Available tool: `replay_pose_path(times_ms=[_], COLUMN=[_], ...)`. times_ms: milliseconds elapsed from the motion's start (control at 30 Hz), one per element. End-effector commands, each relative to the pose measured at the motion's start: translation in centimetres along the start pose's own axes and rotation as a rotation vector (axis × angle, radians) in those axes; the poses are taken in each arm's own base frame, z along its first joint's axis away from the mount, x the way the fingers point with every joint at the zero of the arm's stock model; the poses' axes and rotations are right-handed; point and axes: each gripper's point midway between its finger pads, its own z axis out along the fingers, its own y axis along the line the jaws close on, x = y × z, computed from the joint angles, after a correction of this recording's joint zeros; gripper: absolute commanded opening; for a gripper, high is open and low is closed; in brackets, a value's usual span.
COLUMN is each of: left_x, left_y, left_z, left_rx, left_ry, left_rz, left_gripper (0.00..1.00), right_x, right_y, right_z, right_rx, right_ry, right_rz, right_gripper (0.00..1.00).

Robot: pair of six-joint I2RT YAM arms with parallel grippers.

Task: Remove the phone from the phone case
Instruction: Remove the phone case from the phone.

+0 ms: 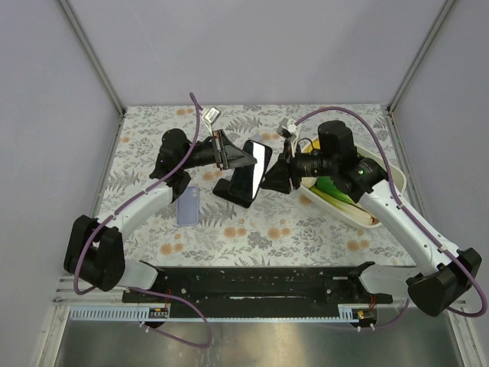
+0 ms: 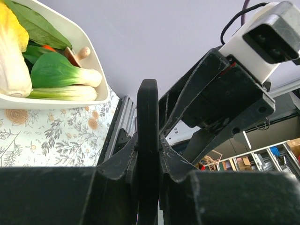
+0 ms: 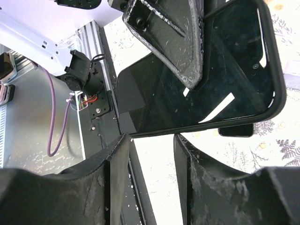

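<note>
A black phone in a black case (image 1: 257, 171) is held up on edge above the table's middle. My left gripper (image 1: 234, 157) is shut on its left edge; in the left wrist view the case's thin black edge (image 2: 147, 117) stands clamped between the fingers (image 2: 117, 164). My right gripper (image 1: 270, 182) is open at the phone's right side. In the right wrist view the glossy screen (image 3: 220, 89) fills the top, its rim just at my open right gripper (image 3: 151, 140). A left finger (image 3: 173, 42) lies over the screen.
A lavender flat phone or case (image 1: 187, 206) lies on the flowered cloth left of the phone. A dark flat thing (image 1: 231, 191) lies under the held phone. A white bowl (image 1: 380, 215) of greens stands at right, also in the left wrist view (image 2: 70, 101).
</note>
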Motion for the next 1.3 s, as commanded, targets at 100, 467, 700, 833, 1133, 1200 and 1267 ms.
replay_pose_path(times_ms=[100,467,700,833,1133,1200,1267], left_x=[-1.2,-4.2,-5.3,-5.5,-6.9,-7.2,-7.5], left_y=[-0.6,-0.6,-0.9,-0.9,-0.9,-0.9,-1.0], left_z=[-1.1,-1.6,-1.6,-1.8,-2.3,-2.3,-2.4], left_rx=[0.006,-0.03,-0.022,-0.022,-0.03,-0.036,-0.037], left_ry=[-0.039,-0.121,-0.155,-0.165,-0.211,-0.216,-0.224], left_rz=[0.059,0.05,0.02,0.022,0.057,0.062,0.065], left_gripper=[0.0,0.0,0.0,0.0,0.0,0.0,0.0], right_x=[-3.1,-2.1,-2.5,-1.9,-1.2,-1.0,-0.8], right_y=[1.7,3.6,2.3,2.1,2.7,2.8,2.7], right_z=[-1.8,0.7,2.3,2.5,2.2,2.2,2.3], right_rx=[-0.042,-0.31,-0.326,-0.329,-0.35,-0.356,-0.357], right_ry=[-0.127,-0.187,-0.222,-0.206,-0.186,-0.185,-0.181], right_rz=[-0.134,0.089,0.197,0.213,0.23,0.238,0.244], right_gripper=[0.52,0.55,0.54,0.53,0.51,0.51,0.51])
